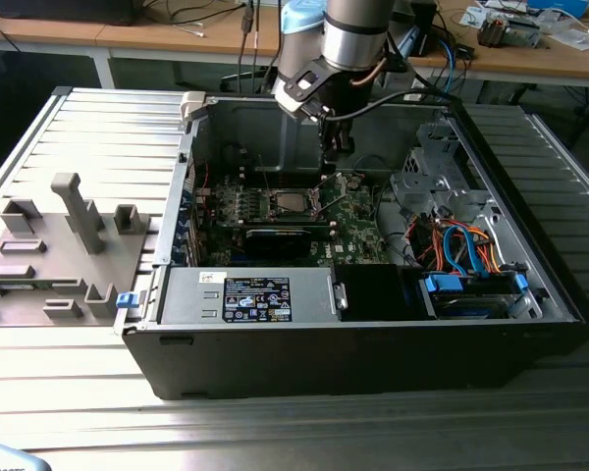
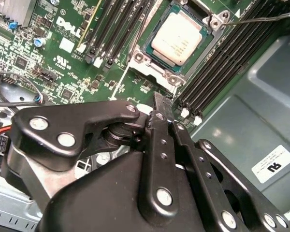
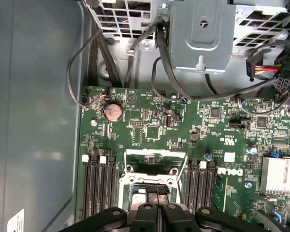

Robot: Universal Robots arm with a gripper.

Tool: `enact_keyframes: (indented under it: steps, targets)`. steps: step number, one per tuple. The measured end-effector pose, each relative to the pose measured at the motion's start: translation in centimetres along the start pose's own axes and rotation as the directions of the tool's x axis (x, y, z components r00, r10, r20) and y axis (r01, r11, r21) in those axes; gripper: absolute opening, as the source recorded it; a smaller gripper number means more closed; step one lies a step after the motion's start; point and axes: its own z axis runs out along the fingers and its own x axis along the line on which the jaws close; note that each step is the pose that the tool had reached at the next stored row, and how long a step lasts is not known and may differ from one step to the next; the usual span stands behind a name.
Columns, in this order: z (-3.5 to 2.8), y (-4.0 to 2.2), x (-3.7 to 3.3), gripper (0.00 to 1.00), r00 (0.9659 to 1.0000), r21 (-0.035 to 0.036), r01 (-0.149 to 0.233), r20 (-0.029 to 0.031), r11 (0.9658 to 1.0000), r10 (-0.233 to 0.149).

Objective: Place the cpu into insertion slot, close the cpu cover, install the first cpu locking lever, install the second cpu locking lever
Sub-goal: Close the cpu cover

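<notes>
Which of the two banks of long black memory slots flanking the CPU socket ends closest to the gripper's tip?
The bank running beside the bare grey chassis panel; its white end latches sit next to the gripper. The other bank ends well away from it.

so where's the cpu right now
In the second wrist view the cpu lies in the insertion slot on the green motherboard, between two banks of long memory slots, just beyond the gripper.

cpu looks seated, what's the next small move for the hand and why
Probably nudge the shut hand against the cpu cover to tip it down: the cpu already sits in the insertion slot, while the cover looks raised and a locking lever looks unlatched.
</notes>
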Motion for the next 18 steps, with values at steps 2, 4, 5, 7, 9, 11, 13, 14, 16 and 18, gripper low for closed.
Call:
enact_keyframes:
  steps: [2, 4, 5, 7, 9, 11, 13, 14, 16, 18]
  targets:
    - [0.01, 0.28, -0.02, 0.11, 1.0, -0.0001, 0.0, 0.0, 1.0, 0.0]
    - [0.04, 0.65, -0.05, 0.11, 1.0, 0.0, 0.0, 0.0001, 1.0, 0.0]
    - [0.06, 0.79, -0.06, 0.11, 1.0, 0.0, 0.0, 0.0001, 1.0, 0.0]
    - [0.07, 0.92, -0.07, 0.11, 1.0, 0.0, 0.0, 0.0001, 1.0, 0.0]
    - [0.1, 1.07, -0.08, 0.11, 1.0, -0.0001, 0.0, 0.0, 1.0, 0.0]
    - [0.14, 1.22, -0.09, 0.11, 1.0, 0.0, 0.0, 0.0, 1.0, 0.0]
    - [0.19, 1.38, -0.1, 0.11, 1.0, 0.0, 0.0, 0.0, 1.0, 0.0]
    - [0.22, 1.54, -0.11, 0.11, 1.0, 0.0, 0.0, 0.0, 1.0, 0.0]
    - [0.29, 2.09, -0.14, 0.11, 1.0, 0.0001, 0.0, -0.0001, 1.0, 0.0]
    - [0.33, 2.66, -0.18, 0.11, 1.0, 0.0002, 0.0, -0.0001, 1.0, 0.0]
